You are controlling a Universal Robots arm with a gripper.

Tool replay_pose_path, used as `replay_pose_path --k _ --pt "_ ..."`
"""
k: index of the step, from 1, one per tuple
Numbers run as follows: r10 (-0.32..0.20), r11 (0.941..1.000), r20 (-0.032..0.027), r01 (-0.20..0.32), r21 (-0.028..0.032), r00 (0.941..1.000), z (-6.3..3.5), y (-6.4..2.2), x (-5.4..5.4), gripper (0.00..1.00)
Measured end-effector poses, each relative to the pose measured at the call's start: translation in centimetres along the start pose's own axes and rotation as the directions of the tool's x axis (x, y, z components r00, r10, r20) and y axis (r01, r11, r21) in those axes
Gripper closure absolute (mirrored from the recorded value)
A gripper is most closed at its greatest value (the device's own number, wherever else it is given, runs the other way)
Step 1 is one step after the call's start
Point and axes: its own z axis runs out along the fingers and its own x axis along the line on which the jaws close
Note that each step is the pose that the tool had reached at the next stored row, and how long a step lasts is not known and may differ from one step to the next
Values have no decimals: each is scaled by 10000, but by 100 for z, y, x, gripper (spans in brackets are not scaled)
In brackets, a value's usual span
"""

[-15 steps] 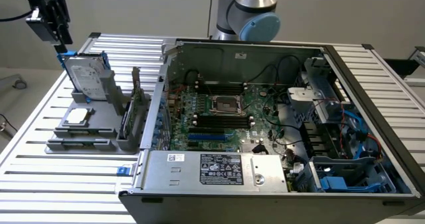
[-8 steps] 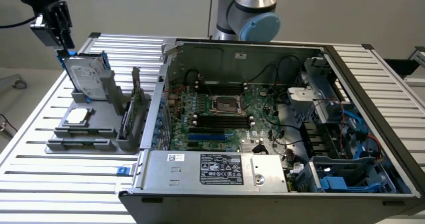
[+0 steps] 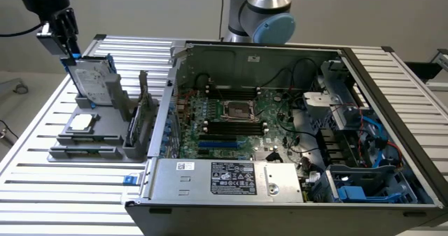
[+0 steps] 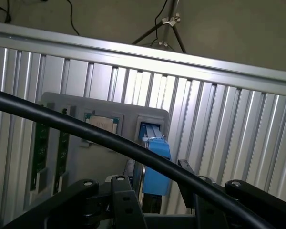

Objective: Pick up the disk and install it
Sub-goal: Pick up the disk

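The disk [image 3: 94, 81], a silver-grey drive with a white label in a blue carrier, stands upright in a slot of the grey holder [image 3: 84, 152] at the exterior view's left. My gripper [image 3: 70, 50] hangs directly over its top edge, fingers reaching down to the blue carrier. In the wrist view the blue end of the disk [image 4: 155, 162] sits between the two black fingers [image 4: 124, 200], with a gap on either side. The gripper [image 4: 152, 176] is open and holds nothing.
The open computer case [image 3: 280, 199] lies to the exterior view's right, with its motherboard [image 3: 238, 115], power supply [image 3: 231, 178] and blue drive bay [image 3: 364, 189]. The holder also carries a small square chip [image 3: 81, 121] and upright cards [image 3: 144, 115]. A black cable [image 4: 86, 131] crosses the wrist view.
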Motion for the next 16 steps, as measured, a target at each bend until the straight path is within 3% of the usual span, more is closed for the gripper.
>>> replay_pose_path --k 11,16 --pt "37 10000 39 -37 7 10000 200 -6 -5 52" --pt "249 9997 98 -249 9 9996 282 -8 -8 52"
